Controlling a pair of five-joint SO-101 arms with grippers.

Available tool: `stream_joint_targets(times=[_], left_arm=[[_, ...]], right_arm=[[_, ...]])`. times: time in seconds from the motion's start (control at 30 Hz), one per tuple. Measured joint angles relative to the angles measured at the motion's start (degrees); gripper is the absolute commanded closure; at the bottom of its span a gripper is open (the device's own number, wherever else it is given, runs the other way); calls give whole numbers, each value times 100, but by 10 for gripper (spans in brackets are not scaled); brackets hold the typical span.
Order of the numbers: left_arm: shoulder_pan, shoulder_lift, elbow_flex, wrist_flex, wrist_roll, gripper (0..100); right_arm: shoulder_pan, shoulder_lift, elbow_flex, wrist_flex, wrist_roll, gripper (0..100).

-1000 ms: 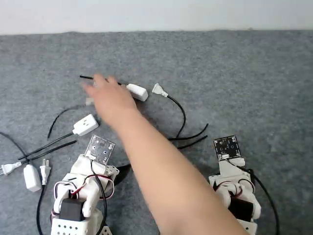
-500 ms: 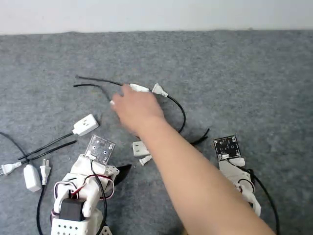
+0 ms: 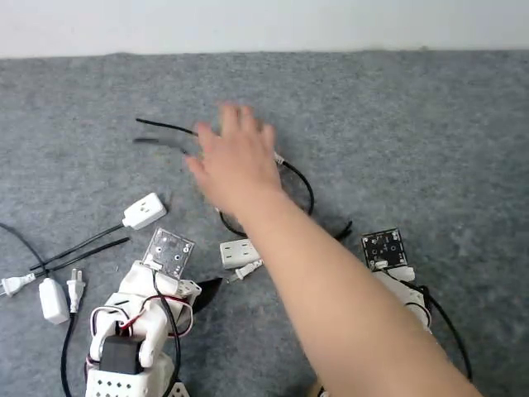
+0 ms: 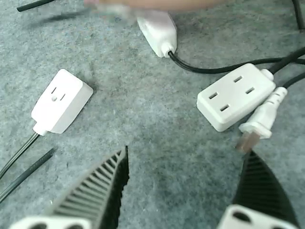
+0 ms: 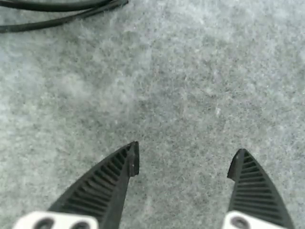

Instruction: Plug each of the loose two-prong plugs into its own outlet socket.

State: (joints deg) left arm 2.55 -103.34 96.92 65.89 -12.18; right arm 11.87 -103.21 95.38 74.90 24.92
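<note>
A person's hand (image 3: 235, 161) reaches over the grey mat and covers a white plug body (image 4: 158, 28) on a black cord. A white multi-socket outlet (image 3: 239, 252) lies in front of the left arm (image 3: 140, 322), with a loose two-prong plug (image 3: 248, 269) touching its side. In the left wrist view that outlet (image 4: 236, 95) and plug (image 4: 261, 119) lie just beyond one fingertip. A single-socket white outlet (image 4: 62, 101) lies farther left (image 3: 146, 211). My left gripper (image 4: 183, 176) is open and holds nothing. My right gripper (image 5: 183, 167) is open over bare mat.
At the left edge lie a white plug (image 3: 11, 286), a white block (image 3: 54, 299) and another plug (image 3: 76, 289). Black cords (image 3: 297, 178) loop across the middle and end short of the right gripper (image 5: 57, 12). The person's forearm (image 3: 331, 314) crosses between the arms.
The person's hand swept from the left toward the middle. A multi-socket outlet and a plug now lie in front of the left arm. Both arms stayed still.
</note>
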Motion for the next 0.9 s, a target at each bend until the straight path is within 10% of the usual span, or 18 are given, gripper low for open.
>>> stream_joint_targets(times=[0.9], left_arm=[[0,0,0,35,0,643]], right_arm=[[0,0,0,0,0,690]])
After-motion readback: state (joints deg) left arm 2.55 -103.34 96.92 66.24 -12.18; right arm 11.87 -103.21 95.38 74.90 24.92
